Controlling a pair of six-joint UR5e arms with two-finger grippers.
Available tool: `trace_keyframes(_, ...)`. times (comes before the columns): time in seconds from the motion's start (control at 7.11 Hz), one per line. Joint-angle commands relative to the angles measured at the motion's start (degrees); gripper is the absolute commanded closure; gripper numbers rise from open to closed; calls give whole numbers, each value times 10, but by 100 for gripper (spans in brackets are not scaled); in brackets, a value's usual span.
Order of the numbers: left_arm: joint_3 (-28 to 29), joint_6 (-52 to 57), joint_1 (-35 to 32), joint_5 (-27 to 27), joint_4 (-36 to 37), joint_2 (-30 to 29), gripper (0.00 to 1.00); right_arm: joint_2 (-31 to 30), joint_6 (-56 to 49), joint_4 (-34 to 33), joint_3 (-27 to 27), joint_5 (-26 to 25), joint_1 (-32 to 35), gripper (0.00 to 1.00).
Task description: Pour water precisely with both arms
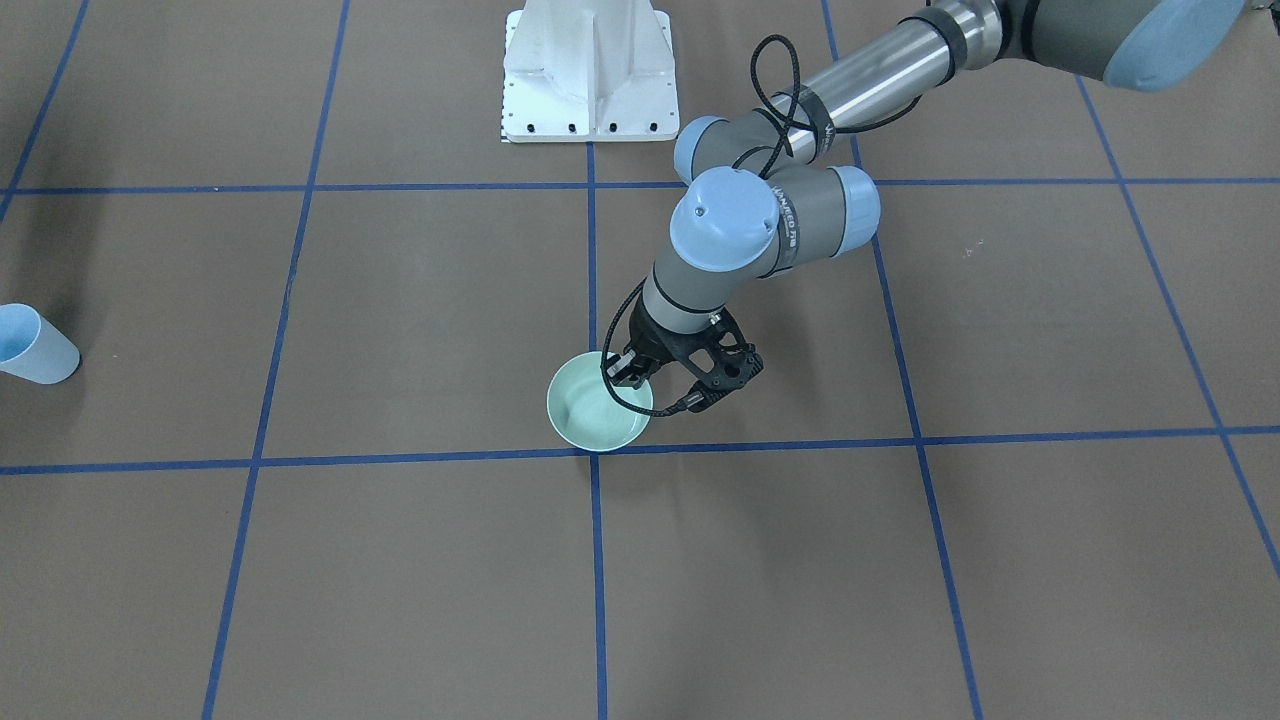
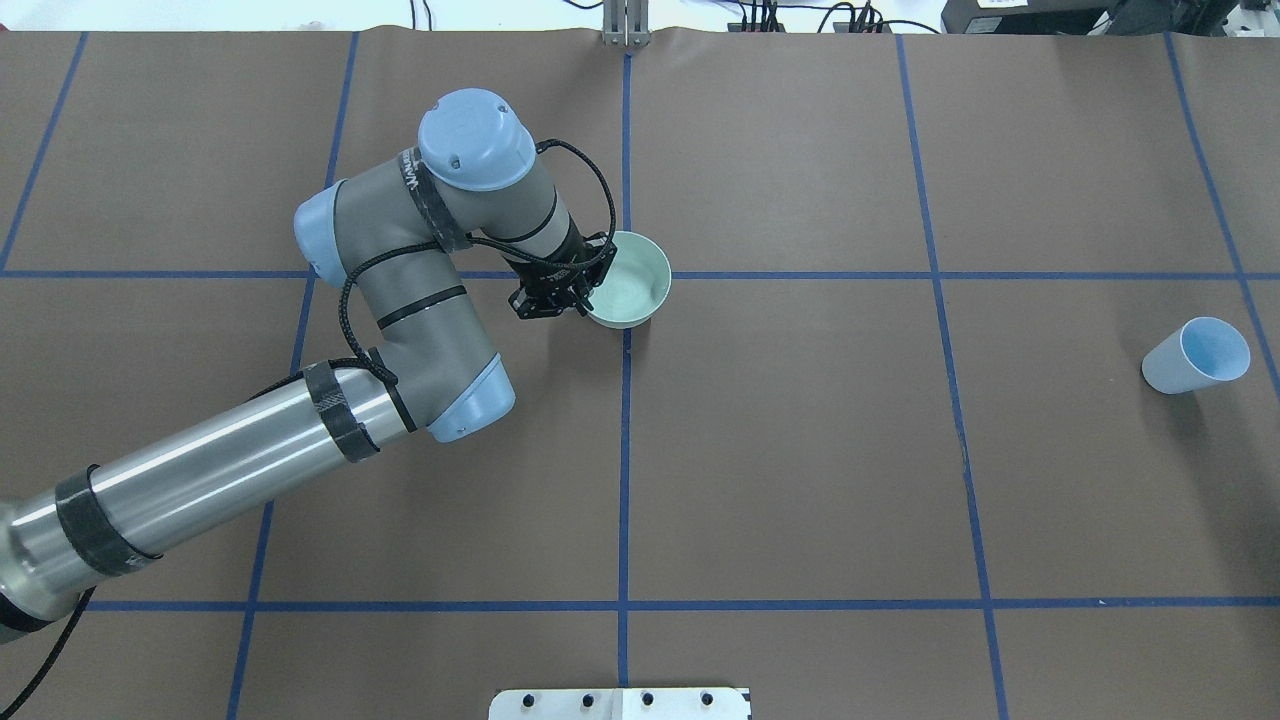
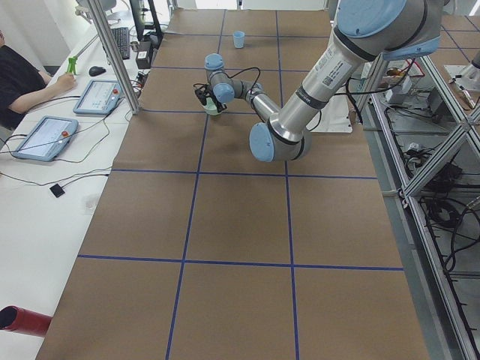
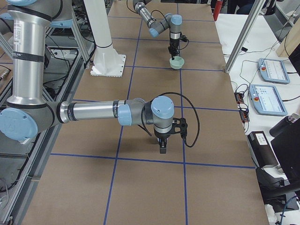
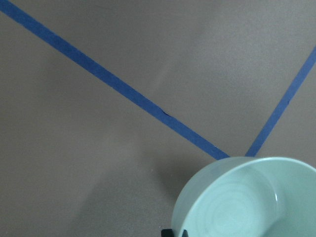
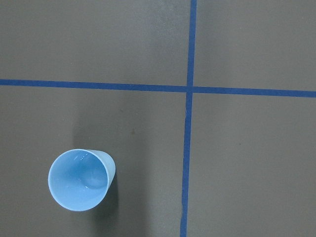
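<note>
A pale-green bowl stands near the middle of the table where two blue tape lines cross. My left gripper comes in over its rim on the side toward the left arm, fingers shut on that rim; the left wrist view shows the bowl low and right, with a fingertip at its edge. A light-blue cup stands upright far to the right. The right wrist view looks down into the cup, where faint glints hint at water. My right gripper shows only in the exterior right view, pointing down; I cannot tell its state.
Brown table cover with a blue tape grid. The white pedestal stands at the robot's edge. Beyond the far edge sit tablets and a person. A red cylinder lies off the near corner.
</note>
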Motion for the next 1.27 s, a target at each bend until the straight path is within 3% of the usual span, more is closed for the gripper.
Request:
trace_keyframes(0.0,3,20,5,3,-9,-1,1,1,0,0,0,0,0,0)
trace_keyframes(0.28,-44,25,-17,3,-1,2,0,8,-3,0,6,-3,0,0)
trace_keyframes(0.56,-137,25,-58,3,3,68,0,56,2,-4,14,-7,0,0)
trace_keyframes(0.84,-197,26,-72,2,3,120,0,17,61,9,32,0,-1,0)
trace_keyframes(0.99,-208,26,-75,1,3,131,0,-29,122,124,38,-57,-17,0)
trace_keyframes(1.13,-225,26,-75,1,3,144,0,-80,255,284,37,-117,-73,0)
